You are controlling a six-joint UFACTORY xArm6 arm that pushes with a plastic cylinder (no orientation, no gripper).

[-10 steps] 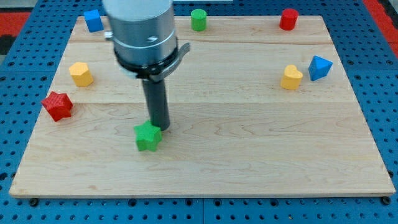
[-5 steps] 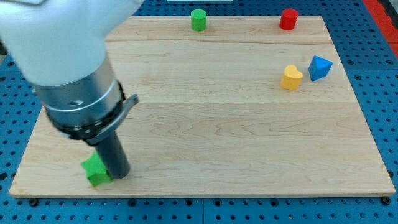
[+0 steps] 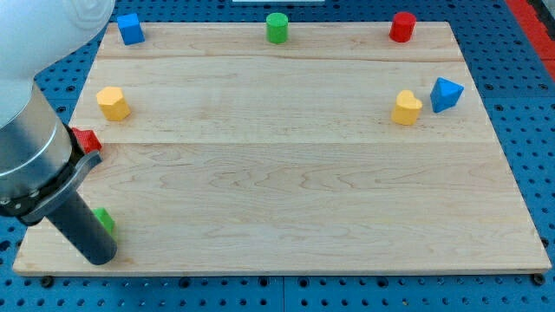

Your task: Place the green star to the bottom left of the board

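The green star [image 3: 105,220] lies near the bottom left corner of the wooden board [image 3: 286,173], mostly hidden behind my rod; only a small green edge shows. My tip [image 3: 100,256] rests on the board just below and left of the star, touching or nearly touching it. The arm's grey body fills the view's left edge.
A red star [image 3: 86,139] sits at the left edge, partly hidden by the arm. A yellow block [image 3: 113,102], a blue block [image 3: 130,28], a green cylinder [image 3: 277,27], a red cylinder [image 3: 402,26], a yellow heart [image 3: 406,107] and a blue triangle [image 3: 446,93] lie on the board.
My tip has pushed the green star from the board's lower middle leftward and down to the bottom left corner. The arm now covers most of the star.
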